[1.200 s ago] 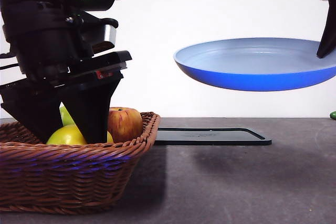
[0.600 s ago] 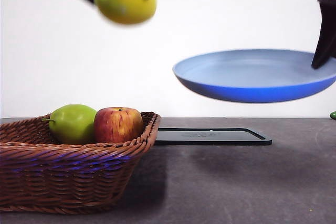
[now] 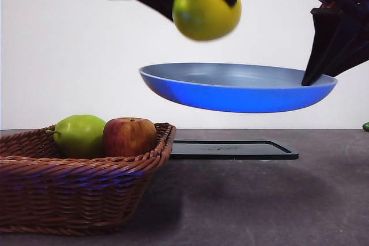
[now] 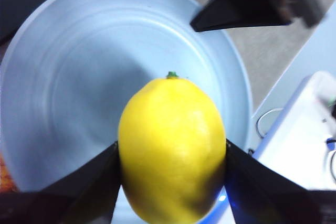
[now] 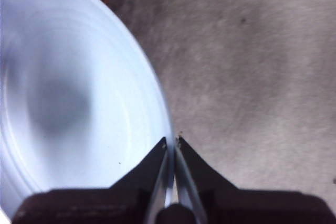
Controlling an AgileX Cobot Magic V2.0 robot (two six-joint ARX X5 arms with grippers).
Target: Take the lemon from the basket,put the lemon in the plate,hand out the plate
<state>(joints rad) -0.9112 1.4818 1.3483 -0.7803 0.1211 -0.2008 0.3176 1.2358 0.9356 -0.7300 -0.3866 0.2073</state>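
Observation:
The yellow lemon (image 3: 206,10) hangs in the air above the blue plate (image 3: 236,87), with my left gripper (image 4: 172,153) shut on it; the left wrist view shows the lemon (image 4: 172,148) over the plate's middle (image 4: 79,77). My right gripper (image 5: 171,142) is shut on the plate's rim (image 5: 157,103) and holds the plate well above the table, seen at the right in the front view (image 3: 323,64). The brown wicker basket (image 3: 81,182) stands at the front left.
A green pear-like fruit (image 3: 79,135) and a red apple (image 3: 130,136) lie in the basket. A flat black tray (image 3: 233,149) lies on the table under the plate. A small green thing (image 3: 365,126) shows at the right edge.
The left gripper lifted the lemon out of the basket and carried it right, over the plate. The right gripper moved the plate left and slightly down.

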